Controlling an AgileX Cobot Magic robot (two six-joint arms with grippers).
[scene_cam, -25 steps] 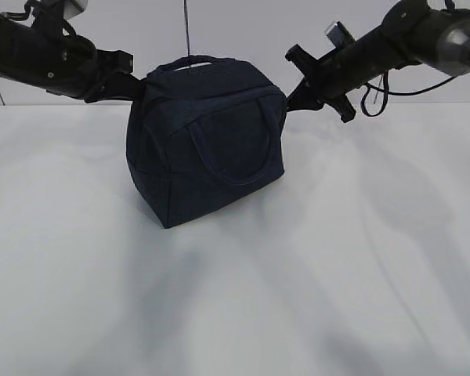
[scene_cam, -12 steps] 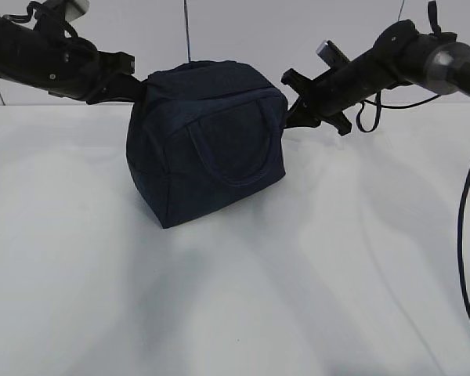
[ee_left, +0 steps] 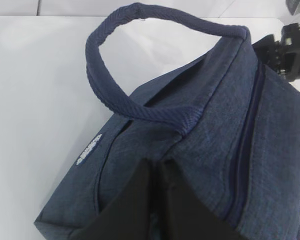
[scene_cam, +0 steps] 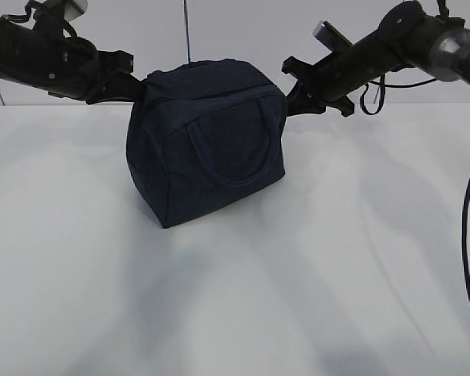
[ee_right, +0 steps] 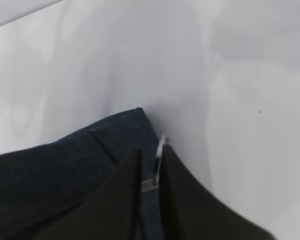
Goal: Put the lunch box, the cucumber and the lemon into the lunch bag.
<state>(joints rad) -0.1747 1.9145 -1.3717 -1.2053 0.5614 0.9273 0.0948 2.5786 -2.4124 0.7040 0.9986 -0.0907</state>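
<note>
Logo: a small pale patch (ee_left: 88,149) on the bag's side panel, seen edge-on in the left wrist view; its writing cannot be read.
Lunch bag (scene_cam: 206,141): stands upright on the counter (scene_cam: 235,298), toward the rear centre, between the two arms; boxy, one corner turned to the exterior camera.
Bag material: dark navy woven cloth with a fine heathered grain; seams piped along the edges.
Handles: two loops of ribbed webbing; one lies flat against the front face (scene_cam: 223,153), the other (ee_left: 140,45) arches over the top.
Zipper: a dark line (ee_left: 245,145) running along the top panel, appearing closed along the stretch that shows.
Zipper pull: a small silver metal piece (ee_right: 160,155) at the bag's end corner, lying between the right hand's fingers.
Left hand (ee_left: 152,200): fingers pressed together, pinching the cloth at the bag's upper end.
Right hand (ee_right: 149,175): black fingers a narrow gap apart on either side of the silver pull; whether they clamp it cannot be told.
Counter surface: plain white, smooth, matte, with soft shadows.
Contents: the bag's inside is hidden.
</note>
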